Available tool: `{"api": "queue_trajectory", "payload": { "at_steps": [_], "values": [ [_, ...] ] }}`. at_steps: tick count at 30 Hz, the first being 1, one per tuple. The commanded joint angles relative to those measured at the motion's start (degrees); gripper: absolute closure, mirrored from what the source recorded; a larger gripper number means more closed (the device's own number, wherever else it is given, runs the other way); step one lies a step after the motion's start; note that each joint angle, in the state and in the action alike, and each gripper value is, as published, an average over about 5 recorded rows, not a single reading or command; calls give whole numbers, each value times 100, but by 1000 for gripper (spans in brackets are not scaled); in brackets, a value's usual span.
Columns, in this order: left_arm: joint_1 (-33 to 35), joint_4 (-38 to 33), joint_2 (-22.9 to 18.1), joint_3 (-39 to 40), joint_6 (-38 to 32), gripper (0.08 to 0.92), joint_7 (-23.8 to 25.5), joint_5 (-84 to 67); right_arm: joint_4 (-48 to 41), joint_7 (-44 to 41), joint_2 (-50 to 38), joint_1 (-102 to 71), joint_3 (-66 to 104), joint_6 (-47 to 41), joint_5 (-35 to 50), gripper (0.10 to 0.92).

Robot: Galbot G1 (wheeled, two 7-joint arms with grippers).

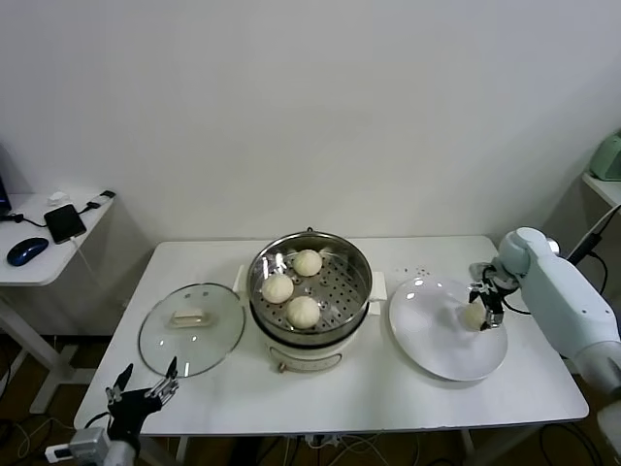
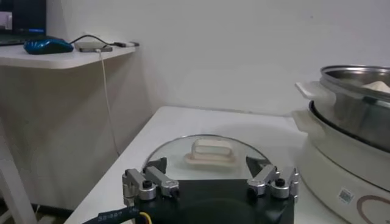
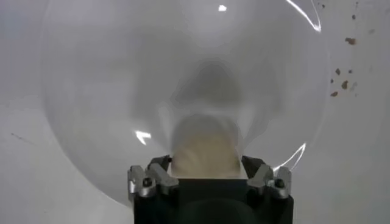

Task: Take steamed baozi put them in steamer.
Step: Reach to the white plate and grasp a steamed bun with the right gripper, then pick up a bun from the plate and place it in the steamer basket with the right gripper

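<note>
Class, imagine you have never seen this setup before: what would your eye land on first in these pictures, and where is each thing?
The shiny steel steamer at the table's middle draws the eye first, with three baozi on its perforated tray. To the robot's right, the right pincer has its fingers on either side of the last baozi on the white plate. The glass lid lies flat to the steamer's left, with the open left pincer parked near it.

No text can be read with certainty. The steamer [image 2: 350,155] base carries a small white sticker, too small to make out, and the left end effector's cable bears blurred, illegible printing.
</note>
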Motion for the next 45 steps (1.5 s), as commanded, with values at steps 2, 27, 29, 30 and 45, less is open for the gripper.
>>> {"api": "queue_trajectory", "payload": {
  "at_steps": [2, 27, 29, 30, 45],
  "values": [
    [-41, 36, 10, 9, -22, 177, -11, 41, 258, -6, -88, -3, -59, -113, 183, 416],
    [-283, 155, 10, -3, -136, 177, -232, 659, 2537, 287, 623, 4787, -5300, -3836, 6062, 466],
    [-296, 153, 20, -6, -124, 177, -228, 641, 2490, 323, 860, 4862, -5467, -3910, 6215, 465],
    [-301, 152, 25, -6, -120, 177, -225, 633, 2481, 344, 965, 4875, -5536, -3952, 6281, 465],
    [-386, 158, 52, -23, -46, 177, -198, 507, 2437, 806, 1544, 4146, -6224, -4352, 6154, 468]
  ]
}}
